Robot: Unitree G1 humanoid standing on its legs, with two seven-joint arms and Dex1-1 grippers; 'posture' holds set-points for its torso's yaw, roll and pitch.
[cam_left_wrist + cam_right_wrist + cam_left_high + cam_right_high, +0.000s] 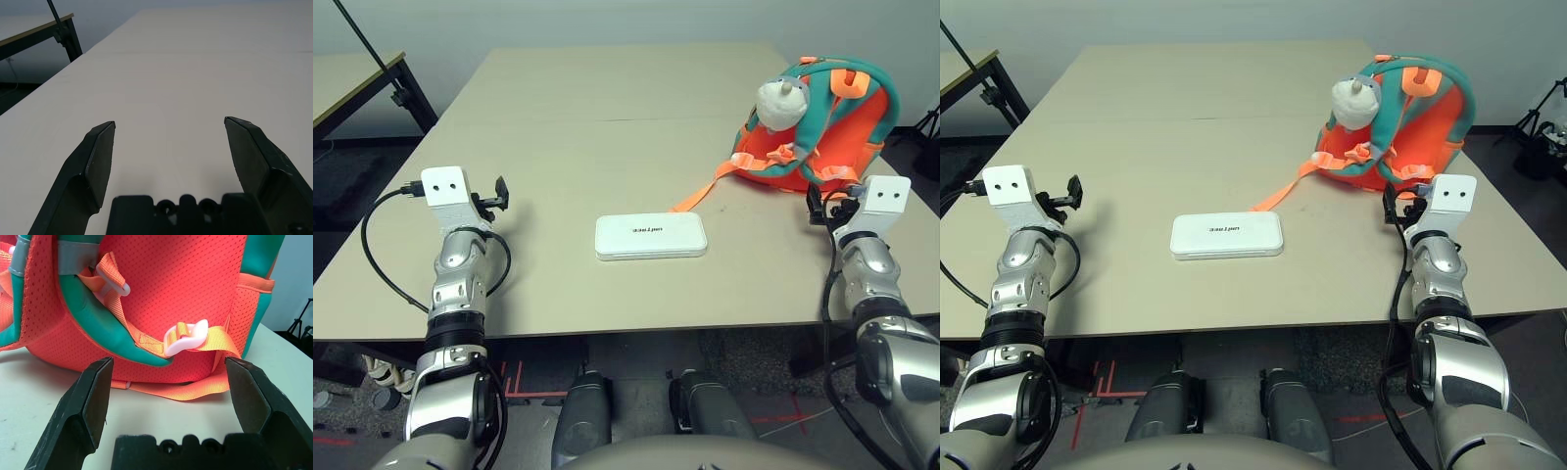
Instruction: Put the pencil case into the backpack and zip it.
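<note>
Your two silver forearms (460,284) (876,284) lie nearest the camera, both cut off by the bottom edge. Your left gripper (170,120) is released, its two black fingers spread wide over the table (558,127) with nothing between them. Your right gripper (169,358) is also released, fingers wide apart, pointing at the lower part of the backpack (847,132); whether a fingertip touches the orange webbing (195,389), you cannot tell. Taking the pencil case (651,237) as the clock's centre, you have the left gripper at about ten o'clock, the right one at about three and the backpack between one and two. The gripper partly hides the backpack's near lower edge from your head view, and its top is cut off in the right wrist view. You can't make out its zip or see inside it. The plush toy (782,104) at its upper left is grey-white, its features hard to read. The pack itself is bright orange mesh with teal trim, pale buckles and one orange strap (710,188) trailing towards the case. Your pencil case lies flat on the table, white and rounded at the corners, with small dark lettering on its lid and its underside hidden.
</note>
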